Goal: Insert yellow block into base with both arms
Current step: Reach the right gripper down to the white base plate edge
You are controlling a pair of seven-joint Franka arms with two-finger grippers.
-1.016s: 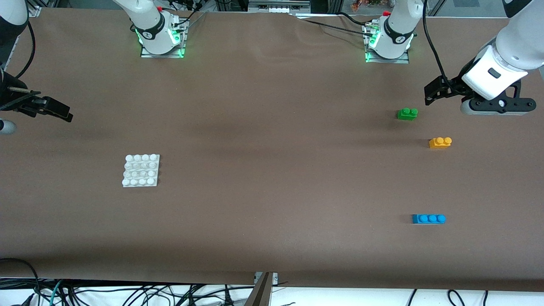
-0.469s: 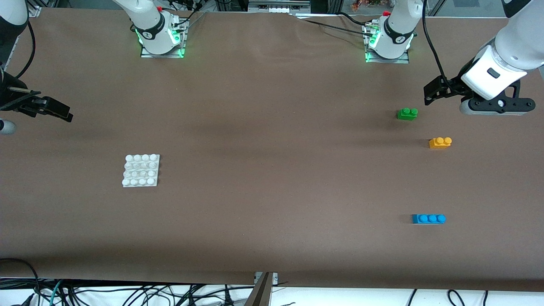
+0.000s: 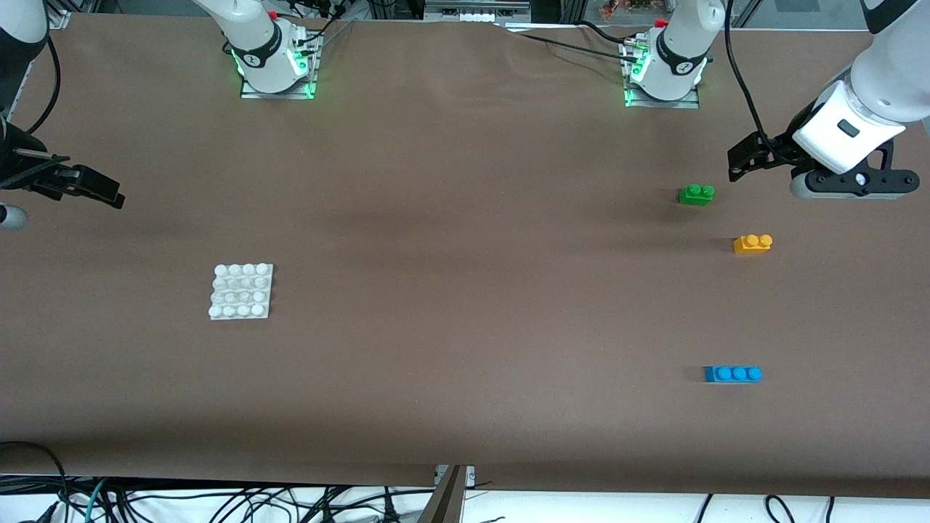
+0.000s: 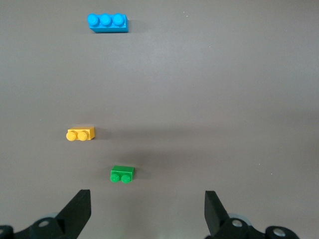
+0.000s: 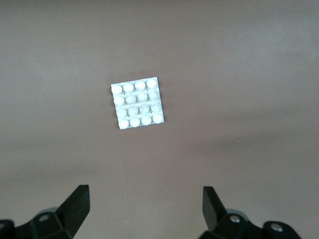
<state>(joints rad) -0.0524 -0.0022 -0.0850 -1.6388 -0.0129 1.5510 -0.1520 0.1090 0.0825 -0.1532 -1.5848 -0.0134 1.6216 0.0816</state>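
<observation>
The yellow block (image 3: 752, 244) lies on the brown table toward the left arm's end; it also shows in the left wrist view (image 4: 80, 134). The white studded base (image 3: 241, 291) lies toward the right arm's end and shows in the right wrist view (image 5: 138, 103). My left gripper (image 3: 748, 158) is open and empty, up in the air beside the green brick; in its wrist view (image 4: 147, 199) the jaws stand wide apart. My right gripper (image 3: 76, 185) is open and empty, high over the table's edge at the right arm's end, with its jaws wide apart in its wrist view (image 5: 146, 196).
A green two-stud brick (image 3: 696, 194) lies farther from the front camera than the yellow block, also in the left wrist view (image 4: 122, 175). A blue three-stud brick (image 3: 732, 374) lies nearer to it, also in the left wrist view (image 4: 107, 22). Cables hang below the table's front edge.
My left hand has shifted very slightly toward the left arm's end of the table. The right arm and all bricks have not moved.
</observation>
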